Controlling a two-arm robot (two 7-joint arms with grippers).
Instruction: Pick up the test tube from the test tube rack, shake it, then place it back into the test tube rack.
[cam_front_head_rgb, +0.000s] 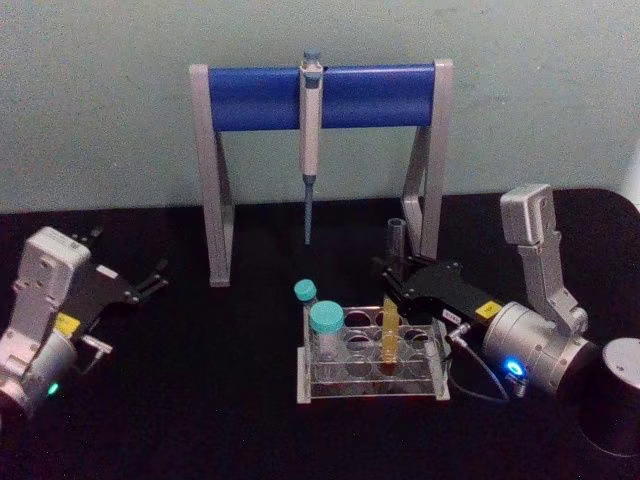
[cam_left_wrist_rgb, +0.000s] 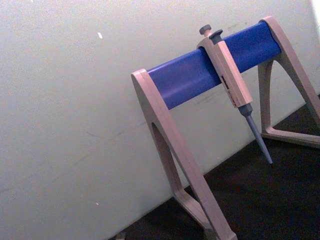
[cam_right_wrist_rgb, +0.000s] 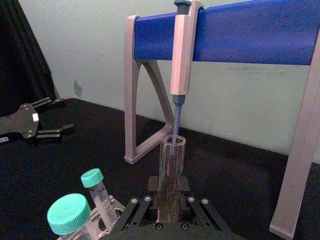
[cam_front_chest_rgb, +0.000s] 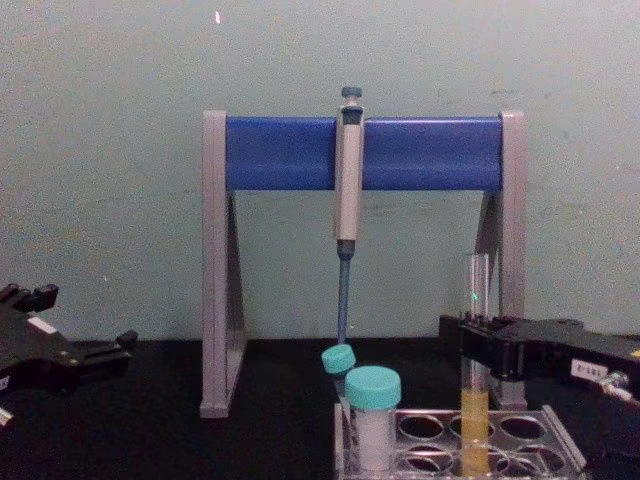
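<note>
Head view: clamping the right tool shut around the test tube, just above the test tube rack; holding the left tool, fingers spread and empty, well apart above the table.
Right wrist view: holding the tube upright between the tool's fingers.
Chest view: standing the tube's orange-filled base in a rack hole directly below the tool.

Small labels on the tools, but no clearly readable text, number or sign anywhere.
</note>
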